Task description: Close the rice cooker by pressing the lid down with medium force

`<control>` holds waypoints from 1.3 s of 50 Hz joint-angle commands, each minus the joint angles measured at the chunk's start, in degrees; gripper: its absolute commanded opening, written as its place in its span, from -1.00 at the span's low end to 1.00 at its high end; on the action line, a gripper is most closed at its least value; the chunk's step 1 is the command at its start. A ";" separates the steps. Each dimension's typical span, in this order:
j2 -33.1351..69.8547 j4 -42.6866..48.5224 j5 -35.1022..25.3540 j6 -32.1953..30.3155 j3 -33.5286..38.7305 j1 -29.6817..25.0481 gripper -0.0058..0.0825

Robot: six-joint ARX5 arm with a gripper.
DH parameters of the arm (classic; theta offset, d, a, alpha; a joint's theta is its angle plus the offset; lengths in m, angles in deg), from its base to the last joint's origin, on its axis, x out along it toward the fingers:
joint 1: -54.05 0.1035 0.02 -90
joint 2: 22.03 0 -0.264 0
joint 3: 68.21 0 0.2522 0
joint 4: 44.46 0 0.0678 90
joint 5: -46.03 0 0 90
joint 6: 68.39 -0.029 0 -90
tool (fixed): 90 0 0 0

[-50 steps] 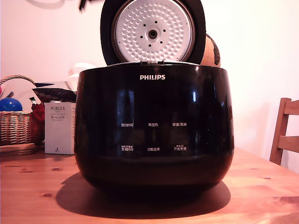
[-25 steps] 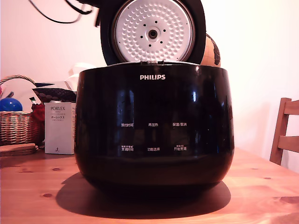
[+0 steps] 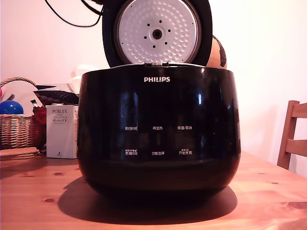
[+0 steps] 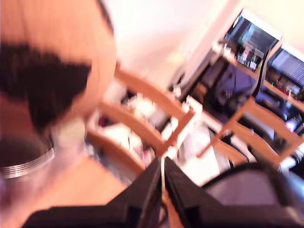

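The rice cooker sits on the wooden desk, and its lid stands wide open, dimpled silver inside facing the exterior camera. My end effector has its two black fingers pressed together with nothing between them. It isn't touching the lid; the blurry wrist view shows wooden chairs and monitors past its tips.

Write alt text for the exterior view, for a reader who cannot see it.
A large glossy black rice cooker sits on a wooden table, its round lid standing open and showing a dimpled silver inner disc. On the view's left stand a white box and a wicker basket; a wooden chair shows at the right edge.
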 commanded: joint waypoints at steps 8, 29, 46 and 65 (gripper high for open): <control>1.99 7.32 -3.48 -2.19 -0.26 -0.98 -0.92; 1.88 26.32 -2.01 -12.57 -0.74 -3.26 -0.92; 0.35 34.42 12.48 -19.26 -0.96 -5.27 -0.92; -8.55 33.62 23.37 -19.10 2.97 -7.74 -0.92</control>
